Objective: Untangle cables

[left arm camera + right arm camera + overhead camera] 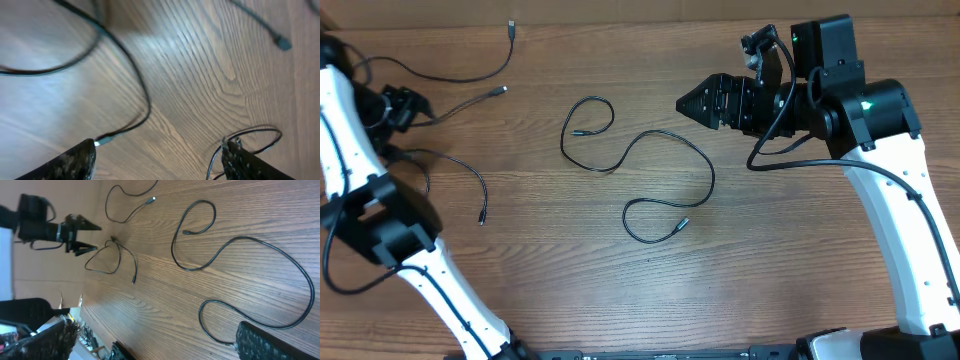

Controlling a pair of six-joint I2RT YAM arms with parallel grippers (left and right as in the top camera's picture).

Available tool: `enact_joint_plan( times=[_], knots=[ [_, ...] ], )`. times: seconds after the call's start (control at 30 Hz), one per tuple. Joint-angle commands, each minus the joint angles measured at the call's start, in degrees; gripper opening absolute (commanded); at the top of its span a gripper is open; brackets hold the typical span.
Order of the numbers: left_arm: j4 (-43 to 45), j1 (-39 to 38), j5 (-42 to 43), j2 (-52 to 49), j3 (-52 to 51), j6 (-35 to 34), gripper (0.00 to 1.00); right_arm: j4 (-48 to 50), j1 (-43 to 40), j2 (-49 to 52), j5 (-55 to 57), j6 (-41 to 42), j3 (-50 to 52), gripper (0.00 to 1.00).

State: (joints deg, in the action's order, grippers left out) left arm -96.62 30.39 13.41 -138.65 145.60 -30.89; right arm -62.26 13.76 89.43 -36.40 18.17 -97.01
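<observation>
Several thin black cables lie loose on the wooden table. The longest cable (705, 165) snakes across the middle, with one plug (577, 131) at its upper left and another (682, 223) at its lower end. Two shorter cables lie at the left: one (480, 75) at the top, one (470, 178) lower down. My left gripper (408, 105) sits among them, open and empty. In its wrist view, a silvery plug (104, 140) lies just beside one fingertip (87, 150). A strand loops by the other fingertip (235, 150). My right gripper (688, 102) hovers open above the long cable's right part.
The table's left edge and floor clutter show in the right wrist view behind my left arm (35, 220). My right arm's own thick wire (775, 130) hangs beside its wrist. Bare wood (620, 290) runs along the table's front.
</observation>
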Motion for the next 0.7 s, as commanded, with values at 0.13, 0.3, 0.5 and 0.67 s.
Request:
enact_joint_plan(
  times=[0.13, 0.3, 0.5, 0.67],
  knots=[
    [-0.24, 7.34, -8.63, 12.07, -3.39, 2.27, 0.87, 0.22, 0.04, 0.07, 0.37, -0.61, -0.48, 1.0],
    [-0.22, 14.64, -12.76, 18.91, -15.08, -4.87, 0.93, 0.35, 0.04, 0.07, 0.37, -0.63, -0.48, 1.0],
    [6.56, 24.46, -8.2, 19.71, -24.24, -2.56, 0.92, 0.13, 0.04, 0.07, 0.37, -0.63, -0.48, 1.0],
    [14.99, 28.13, -6.34, 19.71, -31.69, -1.53, 0.89, 0.07, 0.04, 0.07, 0.37, -0.63, -0.48, 1.0]
  ],
)
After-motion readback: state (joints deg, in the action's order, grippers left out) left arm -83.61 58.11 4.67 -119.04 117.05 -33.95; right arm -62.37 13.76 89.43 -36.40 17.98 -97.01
